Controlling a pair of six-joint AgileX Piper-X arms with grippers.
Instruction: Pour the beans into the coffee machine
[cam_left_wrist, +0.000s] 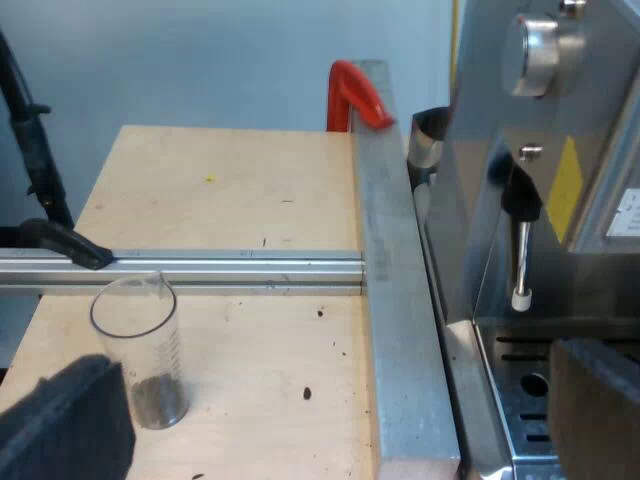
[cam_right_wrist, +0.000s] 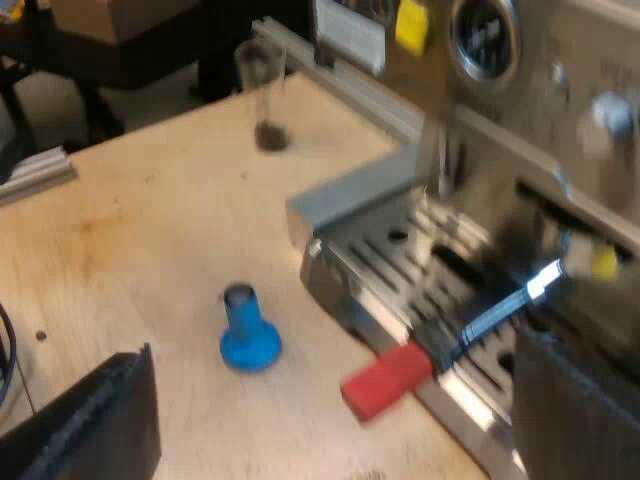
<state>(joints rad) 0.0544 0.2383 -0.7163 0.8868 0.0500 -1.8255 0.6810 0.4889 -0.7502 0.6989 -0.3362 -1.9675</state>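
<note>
A clear measuring glass (cam_left_wrist: 135, 350) stands upright on the wooden table with a small heap of dark beans (cam_left_wrist: 158, 398) at its bottom. My left gripper (cam_left_wrist: 340, 400) is open, with one finger (cam_left_wrist: 60, 425) close beside the glass and nothing held. The espresso machine (cam_left_wrist: 540, 190) rises beyond the metal beam. In the right wrist view the same glass (cam_right_wrist: 262, 95) stands far off near the machine (cam_right_wrist: 500, 90). My right gripper (cam_right_wrist: 330, 410) is open and empty above the table, near a blue tamper (cam_right_wrist: 248, 335) and the holder's red handle end (cam_right_wrist: 385, 382).
An aluminium rail (cam_left_wrist: 200, 268) crosses the table behind the glass, and a thick metal beam (cam_left_wrist: 395, 300) runs along the machine's drip tray (cam_left_wrist: 515, 390). The steam wand (cam_left_wrist: 520, 255) hangs over the tray. A red curved part (cam_left_wrist: 355, 92) sticks up at the beam's far end.
</note>
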